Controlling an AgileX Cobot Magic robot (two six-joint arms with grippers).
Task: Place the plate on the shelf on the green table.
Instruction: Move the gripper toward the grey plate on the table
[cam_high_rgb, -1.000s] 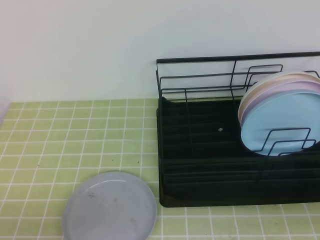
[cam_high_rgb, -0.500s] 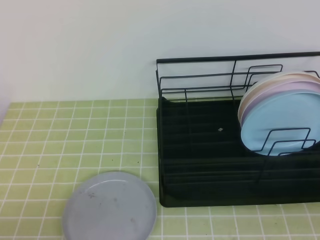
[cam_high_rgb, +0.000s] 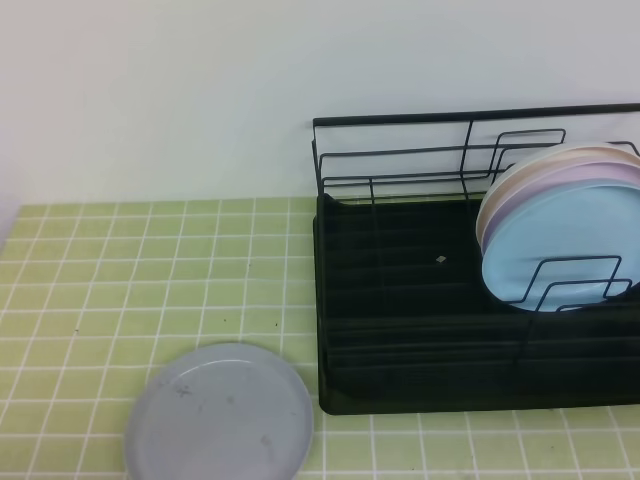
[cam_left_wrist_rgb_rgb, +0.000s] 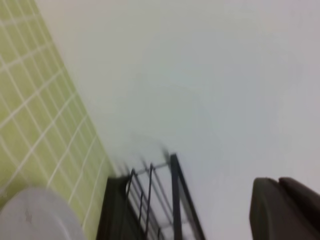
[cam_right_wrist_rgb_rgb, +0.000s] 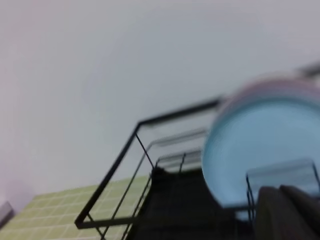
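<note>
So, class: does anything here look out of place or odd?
Only the grey plate: it lies flat on the green table left of the rack, while the other plates stand upright inside. Nothing looks spilled or broken.

We see very little of our own body. In the left wrist view, a dark brown-black, rounded block of our left fingers (cam_left_wrist_rgb_rgb: 285, 210) fills the lower right corner. The right fingers (cam_right_wrist_rgb_rgb: 290, 212) look alike: dark, matte, blurred, with soft edges.

plate (cam_high_rgb: 219, 413) cut by bottom edge, shelf (cam_high_rgb: 420, 300) cut at right, both wrist views blurred, end effectors barely visible
</note>
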